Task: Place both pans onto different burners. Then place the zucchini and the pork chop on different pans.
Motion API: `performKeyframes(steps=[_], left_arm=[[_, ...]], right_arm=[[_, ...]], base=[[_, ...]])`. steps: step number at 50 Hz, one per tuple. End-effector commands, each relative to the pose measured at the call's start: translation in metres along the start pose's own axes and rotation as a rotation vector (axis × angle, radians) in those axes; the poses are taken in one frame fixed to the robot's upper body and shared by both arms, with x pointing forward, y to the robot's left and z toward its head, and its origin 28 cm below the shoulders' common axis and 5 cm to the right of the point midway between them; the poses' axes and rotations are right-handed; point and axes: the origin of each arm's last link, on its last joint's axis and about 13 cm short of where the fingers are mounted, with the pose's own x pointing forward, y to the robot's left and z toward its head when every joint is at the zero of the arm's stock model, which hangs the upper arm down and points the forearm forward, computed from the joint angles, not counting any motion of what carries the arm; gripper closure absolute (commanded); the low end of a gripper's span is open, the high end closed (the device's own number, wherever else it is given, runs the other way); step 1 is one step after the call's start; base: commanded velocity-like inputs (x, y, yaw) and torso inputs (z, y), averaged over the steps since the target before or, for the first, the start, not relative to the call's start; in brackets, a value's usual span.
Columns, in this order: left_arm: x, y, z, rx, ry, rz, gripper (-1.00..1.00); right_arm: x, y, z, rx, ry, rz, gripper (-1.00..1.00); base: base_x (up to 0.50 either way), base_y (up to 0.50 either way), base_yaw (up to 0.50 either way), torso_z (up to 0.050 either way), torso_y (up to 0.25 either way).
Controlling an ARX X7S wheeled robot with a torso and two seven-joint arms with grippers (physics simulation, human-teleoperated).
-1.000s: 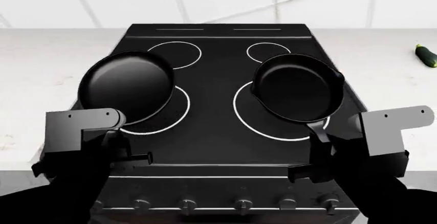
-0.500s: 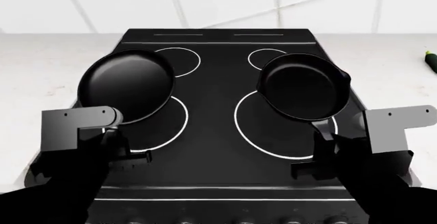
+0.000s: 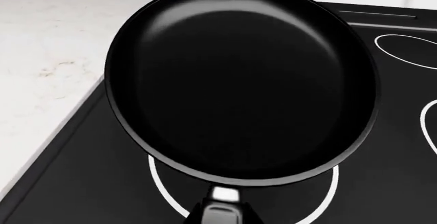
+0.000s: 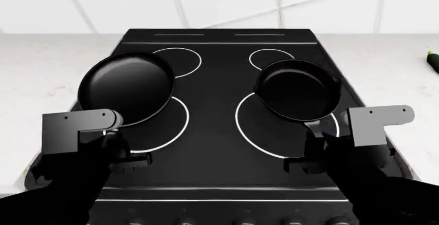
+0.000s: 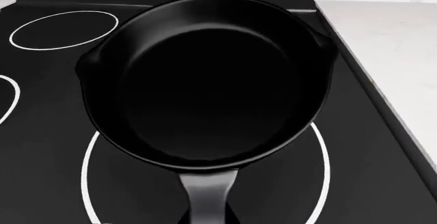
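My left gripper [image 4: 122, 142] is shut on the handle of the shallow black pan [image 4: 127, 87]. The pan sits over the far left part of the front left burner ring [image 4: 186, 118]. In the left wrist view the pan [image 3: 239, 81] covers most of that ring [image 3: 333, 183], and the gripper [image 3: 222, 215] clamps its handle. My right gripper [image 4: 314, 138] is shut on the handle of the deeper pan [image 4: 298, 90], over the far part of the front right burner ring [image 4: 237, 117]. It also shows in the right wrist view [image 5: 204, 81]. The zucchini [image 4: 433, 60] lies on the counter at the far right. The pork chop is out of view.
The black glass cooktop [image 4: 218, 81] has two smaller rings at the back [image 4: 271, 59]. White counter [image 4: 41, 71] lies on both sides, with a tiled wall behind. Stove knobs [image 4: 240, 221] line the near edge.
The head view shows the stove a little lower. My right arm and the deeper pan shifted slightly left and towards me. The left pan has barely moved.
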Motion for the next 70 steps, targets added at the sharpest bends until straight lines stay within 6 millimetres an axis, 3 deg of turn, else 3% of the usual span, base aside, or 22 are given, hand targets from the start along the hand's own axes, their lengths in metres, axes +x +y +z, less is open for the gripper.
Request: performKeyframes(steps=[1,14,30,31,47,55,61,70], left_arm=[[0.002,0.003,0.003,-0.019,-0.041,0.005,1.00],[0.003,0.004,0.002,-0.026,-0.039,0.009,1.00],[0.003,0.006,0.001,-0.033,-0.038,0.014,1.00],[0.003,0.006,0.001,-0.033,-0.038,0.014,1.00],[0.004,0.006,-0.001,-0.038,-0.035,0.016,1.00],[0.006,0.007,-0.002,-0.026,-0.031,0.023,1.00],[0.014,0.006,0.008,-0.010,-0.034,0.033,1.00],[0.050,0.003,0.009,-0.007,-0.016,0.052,1.00]], right_arm=[[0.019,-0.002,-0.003,0.019,-0.019,-0.036,1.00],[0.007,0.003,-0.018,0.014,0.000,-0.019,1.00],[0.013,0.005,-0.031,0.024,0.038,-0.004,1.00],[0.013,0.005,-0.031,0.022,0.040,-0.004,-1.00],[0.006,0.005,-0.021,0.020,0.020,0.004,-1.00],[-0.025,0.012,0.006,-0.026,-0.103,0.030,-1.00],[-0.051,0.013,0.033,-0.033,-0.211,0.038,-1.00],[-0.069,0.008,0.055,-0.029,-0.300,-0.002,-1.00]], base=[[0.00,0.00,0.00,0.000,0.000],[0.00,0.00,0.00,0.001,0.003],[0.00,0.00,0.00,0.001,0.003],[0.00,0.00,0.00,0.000,0.000],[0.00,0.00,0.00,0.001,0.001],[0.00,0.00,0.00,0.000,0.001],[0.00,0.00,0.00,0.002,0.002],[0.00,0.00,0.00,0.000,0.001]])
